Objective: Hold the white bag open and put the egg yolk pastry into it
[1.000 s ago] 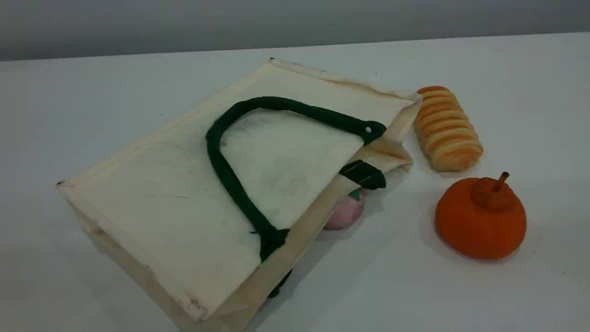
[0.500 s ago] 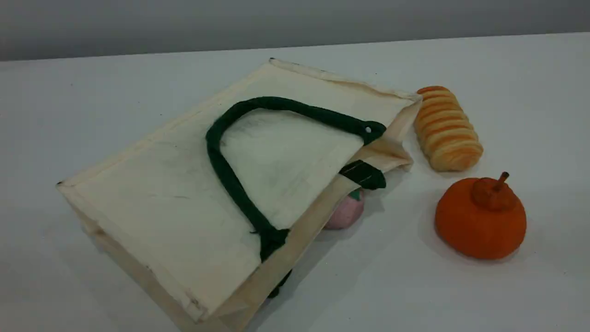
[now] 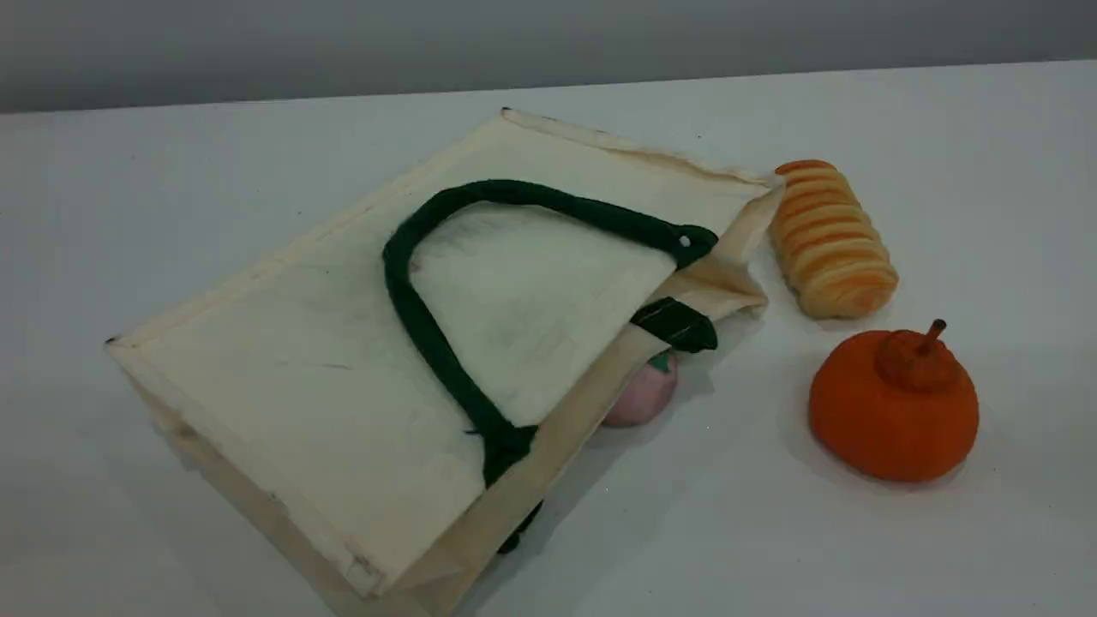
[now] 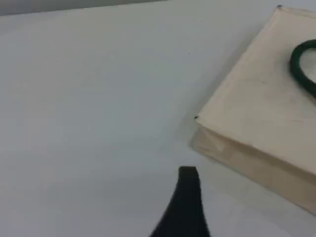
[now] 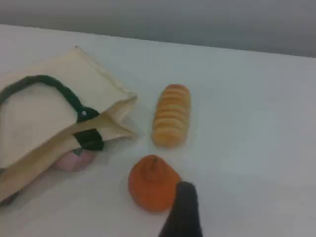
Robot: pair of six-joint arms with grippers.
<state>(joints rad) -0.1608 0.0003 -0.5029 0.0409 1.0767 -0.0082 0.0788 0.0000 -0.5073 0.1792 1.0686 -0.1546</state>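
Note:
The white bag (image 3: 326, 360) lies flat on its side across the table's left and middle, with its mouth facing right and barely parted. One dark green handle (image 3: 411, 291) rests on its upper face. The egg yolk pastry is hidden or out of view. Neither arm shows in the scene view. In the left wrist view one dark fingertip (image 4: 188, 174) of my left gripper hangs over bare table, left of the bag's base corner (image 4: 261, 118). In the right wrist view my right gripper's fingertip (image 5: 185, 192) hovers beside the orange pumpkin-shaped ball. Nothing is held by either.
A pink ball with a green mark (image 3: 643, 396) sits half under the bag's mouth edge. A ridged golden bread roll (image 3: 830, 240) lies right of the bag. An orange pumpkin-shaped ball (image 3: 891, 407) with a stem stands in front of the roll.

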